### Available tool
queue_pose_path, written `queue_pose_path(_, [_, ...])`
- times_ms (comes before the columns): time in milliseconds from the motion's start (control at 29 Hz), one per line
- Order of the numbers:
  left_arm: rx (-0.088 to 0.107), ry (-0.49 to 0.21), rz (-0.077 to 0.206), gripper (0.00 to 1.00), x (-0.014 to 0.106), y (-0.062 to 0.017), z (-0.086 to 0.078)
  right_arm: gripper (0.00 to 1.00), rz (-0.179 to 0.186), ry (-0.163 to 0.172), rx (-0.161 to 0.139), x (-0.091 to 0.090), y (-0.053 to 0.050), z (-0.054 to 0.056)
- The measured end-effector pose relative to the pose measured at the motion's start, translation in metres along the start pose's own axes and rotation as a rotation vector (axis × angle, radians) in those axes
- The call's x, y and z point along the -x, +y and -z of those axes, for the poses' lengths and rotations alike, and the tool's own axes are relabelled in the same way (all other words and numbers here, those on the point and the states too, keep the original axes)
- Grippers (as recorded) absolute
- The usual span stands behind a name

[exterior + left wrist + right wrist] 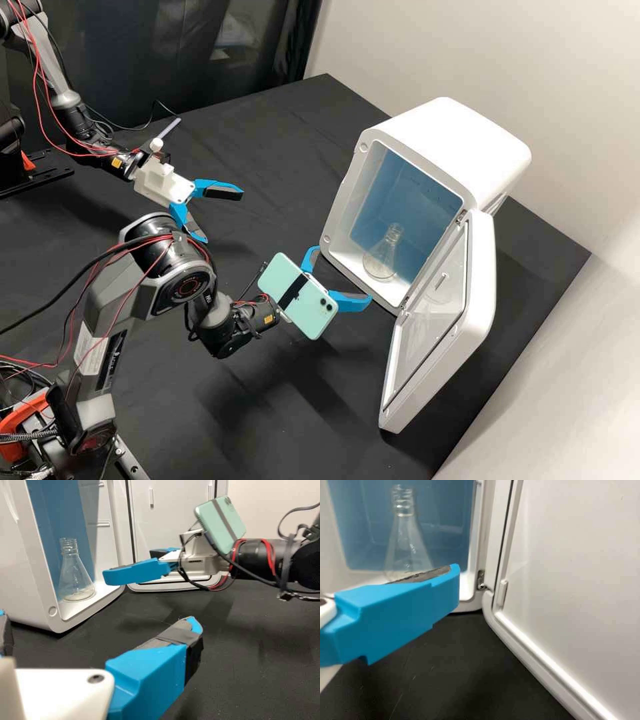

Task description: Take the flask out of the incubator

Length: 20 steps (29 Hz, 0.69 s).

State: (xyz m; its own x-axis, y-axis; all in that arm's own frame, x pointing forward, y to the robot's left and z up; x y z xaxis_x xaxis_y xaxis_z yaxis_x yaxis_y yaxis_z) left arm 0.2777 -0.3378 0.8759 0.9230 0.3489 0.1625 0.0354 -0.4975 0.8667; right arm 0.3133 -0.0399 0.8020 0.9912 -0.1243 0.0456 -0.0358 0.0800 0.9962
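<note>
Presently: incubator (453, 133) sits upright on the black bench (280, 133), mouth facing the arms. Its door (440, 313) is swung wide open on the hinge side, the lower edge down at the bench.

Flask (385, 257): clear glass, conical, upright on the floor of the incubator's blue-lined chamber, set back from the front lip. Nothing touches it.

Right gripper (343, 275): just outside the incubator's mouth, level with the lower front rim. Fingers spread apart, nothing between them. One finger reaches toward the rim, short of the flask. A mint-green phone (300, 295) is strapped to the wrist behind it.

Left gripper (220, 215): well back from the incubator, on the side its mouth faces, held above the bench. Fingers parted, empty, pointing toward the incubator.
</note>
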Motion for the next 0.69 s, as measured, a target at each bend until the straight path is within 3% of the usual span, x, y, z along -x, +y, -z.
queue_pose_path(138, [0.0,0.0,0.0,1.0,0.0,0.0,0.0,1.0,-0.016,0.01,0.023,-0.012,-0.004,0.004])
queue_pose_path(276, [0.0,0.001,0.006,1.0,0.002,-0.0016,0.0,1.0,-0.037,0.028,0.014,-0.024,-0.004,0.011])
queue_pose_path(379, [0.001,0.001,0.007,1.0,0.002,-0.002,0.0,1.0,-0.031,0.041,0.012,-0.032,-0.005,0.018])
queue_pose_path(690, [0.0,-0.002,0.002,1.0,0.002,-0.0017,0.0,1.0,0.01,0.028,-0.001,-0.055,-0.01,0.029])
